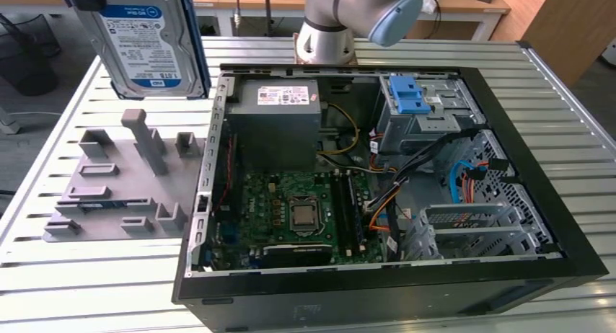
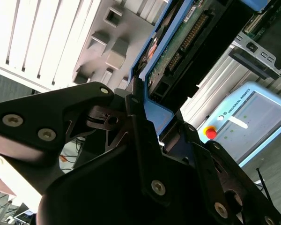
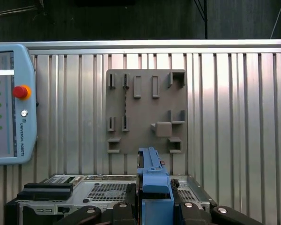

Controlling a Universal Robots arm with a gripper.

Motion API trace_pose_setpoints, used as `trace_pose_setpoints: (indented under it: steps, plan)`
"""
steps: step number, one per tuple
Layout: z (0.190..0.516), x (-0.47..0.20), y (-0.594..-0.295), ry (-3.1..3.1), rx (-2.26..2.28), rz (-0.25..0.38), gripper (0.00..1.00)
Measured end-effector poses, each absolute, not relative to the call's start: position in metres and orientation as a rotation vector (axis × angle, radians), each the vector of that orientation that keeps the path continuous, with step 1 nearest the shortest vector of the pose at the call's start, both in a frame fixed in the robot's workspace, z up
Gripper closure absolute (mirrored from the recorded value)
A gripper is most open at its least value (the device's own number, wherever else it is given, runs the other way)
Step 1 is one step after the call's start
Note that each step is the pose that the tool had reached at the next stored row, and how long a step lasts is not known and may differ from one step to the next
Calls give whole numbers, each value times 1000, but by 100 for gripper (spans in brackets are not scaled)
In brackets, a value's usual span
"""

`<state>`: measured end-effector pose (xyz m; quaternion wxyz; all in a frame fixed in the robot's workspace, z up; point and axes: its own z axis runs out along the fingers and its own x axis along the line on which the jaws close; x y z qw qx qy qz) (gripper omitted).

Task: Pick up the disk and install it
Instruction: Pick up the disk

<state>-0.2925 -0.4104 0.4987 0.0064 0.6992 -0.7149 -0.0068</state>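
The disk (image 1: 149, 41) hangs high at the exterior view's left above the grey fixture plate (image 1: 115, 181), apparently clamped by its blue bracket in the end effector (image 3: 157, 208), so a firm, square grip matters.

My gripper (image 2: 152, 112) is clamped on the disk (image 2: 175, 49), my black fingers (image 2: 133, 101) pressing its blue-bracketed edge from either side. In the first wrist view my linkages flank that same edge. In the exterior view my grey arm (image 1: 325, 32) rises from its base, bending at a blue-capped joint (image 1: 393, 17), and I hold the disk upright above the table.
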Motion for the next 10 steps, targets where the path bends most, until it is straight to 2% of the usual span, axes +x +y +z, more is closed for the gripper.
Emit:
trace_pose_setpoints:
  steps: [10]
  plan:
    - [498,-278,-414,-2237,2188,-21,64]
